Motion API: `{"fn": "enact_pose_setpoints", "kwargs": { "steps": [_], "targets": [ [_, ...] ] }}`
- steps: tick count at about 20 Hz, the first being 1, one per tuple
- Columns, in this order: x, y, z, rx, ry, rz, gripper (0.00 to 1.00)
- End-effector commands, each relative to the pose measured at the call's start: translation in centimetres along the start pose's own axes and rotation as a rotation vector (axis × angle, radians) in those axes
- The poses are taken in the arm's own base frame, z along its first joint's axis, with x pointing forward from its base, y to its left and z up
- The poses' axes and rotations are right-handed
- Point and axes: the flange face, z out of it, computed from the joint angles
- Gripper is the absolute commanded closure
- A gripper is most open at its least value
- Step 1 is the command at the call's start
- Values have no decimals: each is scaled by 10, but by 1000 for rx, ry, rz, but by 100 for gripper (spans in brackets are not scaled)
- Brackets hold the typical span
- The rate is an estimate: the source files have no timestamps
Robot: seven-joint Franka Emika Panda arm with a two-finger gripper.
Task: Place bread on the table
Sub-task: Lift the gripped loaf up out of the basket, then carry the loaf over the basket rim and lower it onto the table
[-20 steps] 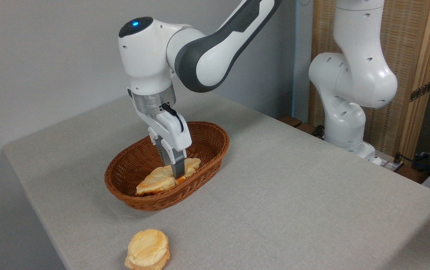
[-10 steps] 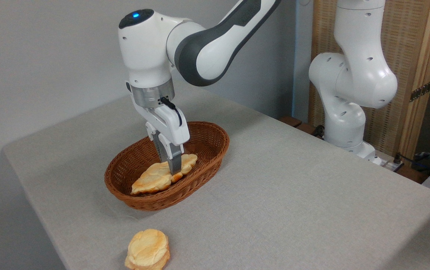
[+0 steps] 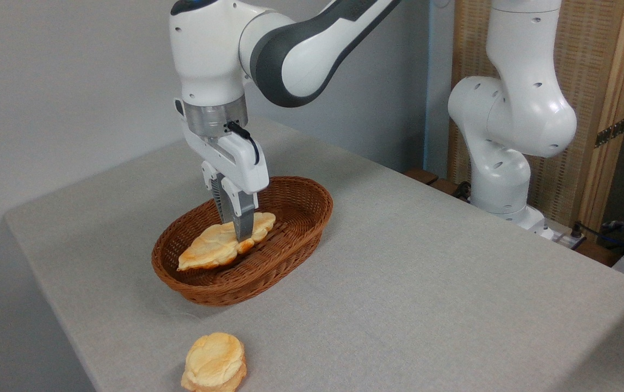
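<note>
Since a second before, we had raised the bread [image 3: 219, 245], our gripper [image 3: 242, 235] clamped on it, above the floor of the one basket [image 3: 290, 256]. We counted one small bun [image 3: 215, 362] on the table [image 3: 426, 283] and read no writing.

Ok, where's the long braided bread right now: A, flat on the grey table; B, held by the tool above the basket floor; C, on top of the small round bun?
B: the tool is shut on the bread, which hangs tilted inside the basket.
</note>
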Motion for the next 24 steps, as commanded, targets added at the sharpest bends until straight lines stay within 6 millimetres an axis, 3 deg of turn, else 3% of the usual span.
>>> {"fn": "enact_pose_setpoints", "kwargs": {
  "steps": [1,5,10,20,24],
  "targets": [
    [0,1,-24,12,34,-20,64],
    [-4,-9,-41,15,36,-36,63],
    [-38,-47,-68,49,66,-107,62],
    [-119,-117,-78,5,30,-29,59],
    [-135,-133,-72,2,23,-29,48]
  ]
}}
